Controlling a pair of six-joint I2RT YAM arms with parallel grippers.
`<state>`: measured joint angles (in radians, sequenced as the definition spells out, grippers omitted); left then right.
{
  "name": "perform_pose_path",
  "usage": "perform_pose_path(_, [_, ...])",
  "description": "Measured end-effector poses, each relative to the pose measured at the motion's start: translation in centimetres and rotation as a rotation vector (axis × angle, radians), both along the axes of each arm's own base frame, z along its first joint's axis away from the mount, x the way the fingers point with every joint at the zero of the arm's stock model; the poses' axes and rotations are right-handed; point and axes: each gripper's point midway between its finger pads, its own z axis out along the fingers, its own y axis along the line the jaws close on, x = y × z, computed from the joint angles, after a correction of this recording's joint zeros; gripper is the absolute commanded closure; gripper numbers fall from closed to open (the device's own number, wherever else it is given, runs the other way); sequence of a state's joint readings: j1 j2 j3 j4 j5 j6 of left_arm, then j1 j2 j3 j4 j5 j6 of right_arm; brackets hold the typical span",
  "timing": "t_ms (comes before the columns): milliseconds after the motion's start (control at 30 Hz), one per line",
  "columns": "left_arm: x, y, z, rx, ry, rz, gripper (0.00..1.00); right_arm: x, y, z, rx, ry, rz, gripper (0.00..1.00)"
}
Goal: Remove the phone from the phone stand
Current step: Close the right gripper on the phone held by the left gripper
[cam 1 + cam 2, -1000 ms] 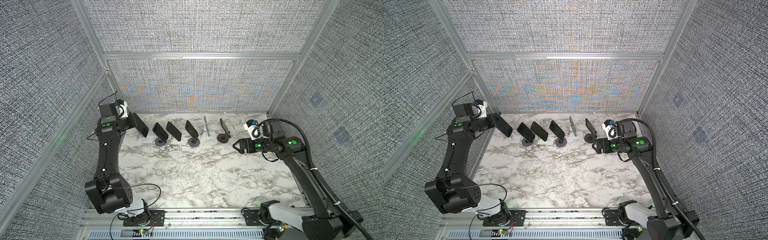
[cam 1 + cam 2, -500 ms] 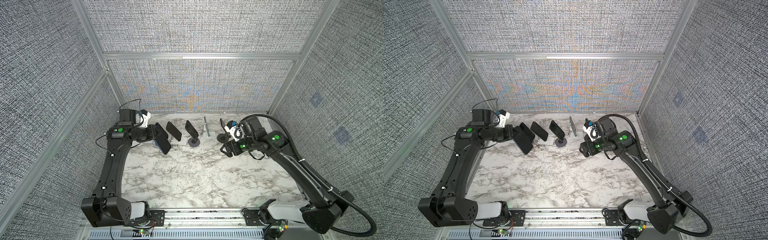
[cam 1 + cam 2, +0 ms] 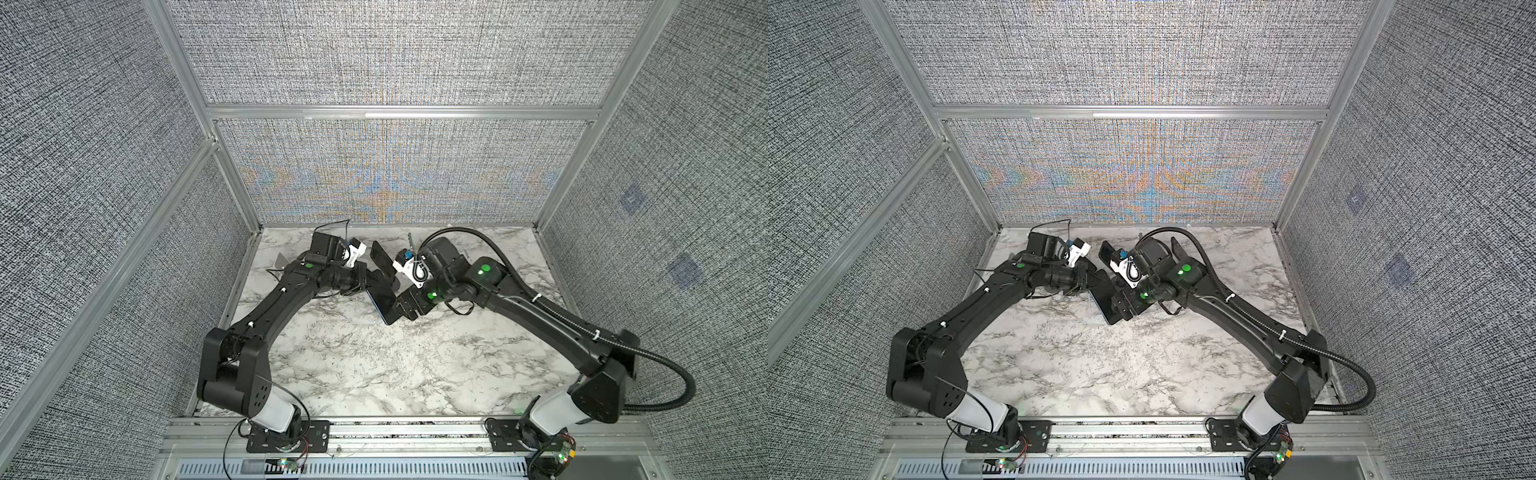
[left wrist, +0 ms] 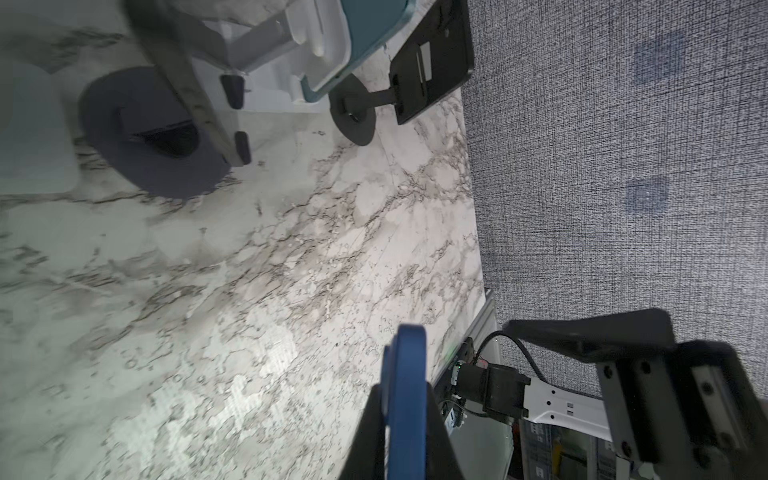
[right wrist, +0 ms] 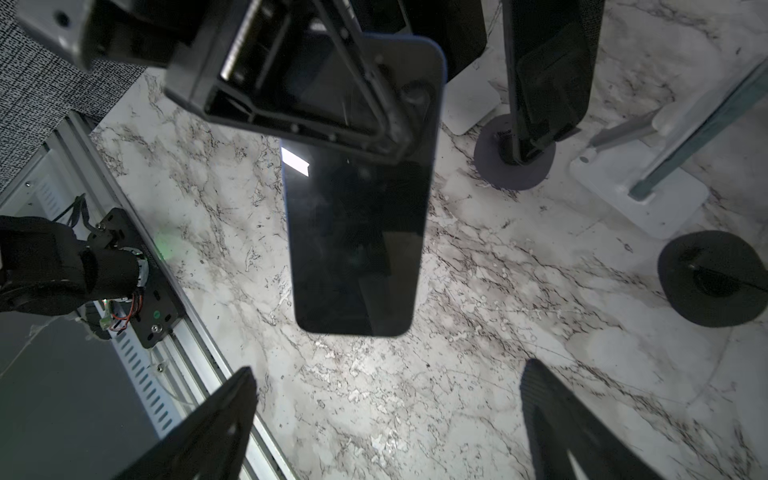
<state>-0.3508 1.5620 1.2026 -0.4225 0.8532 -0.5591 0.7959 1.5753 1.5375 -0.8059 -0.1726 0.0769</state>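
Marble-patterned desk inside a booth with grey fabric walls, where two black robot arms meet near the back centre. The left claw is clamped on a phone in a dark blue case. It holds the phone tilted in the air above the desk, clear of every stand. In the right wrist view the phone shows its dark screen, with the left claw pinching front and back near one end. In the left wrist view only the phone's blue edge shows between the fingers.

The right claw is spread wide, one finger to each side of the phone's free end, neither touching it. In both top views it sits just beside the phone's lower end.

Behind the held phone is a row of stands:
- a grey round-based stand carrying a dark phone
- a white stand propping a teal-cased phone
- a black stand on a round base

In both top views the two wrists and arms cover most of this row
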Motion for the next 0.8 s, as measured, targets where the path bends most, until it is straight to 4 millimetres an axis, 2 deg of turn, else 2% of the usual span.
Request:
perform_pose_path(167, [0.3,-1.1,0.2,-0.046,0.005,-0.017,1.00,0.5,1.5,-1.5,0.002,0.000,-0.004,0.03])
perform_pose_path(333, [0.3,-1.6,0.4,-0.061,-0.002,-0.029,1.00,1.4,2.4,-2.0,0.026,-0.003,-0.033,0.05])
perform_pose_path(800, [0.2,-1.8,0.2,-0.067,0.006,-0.027,1.00,2.8,3.3,-3.9,0.020,0.009,-0.086,0.22])
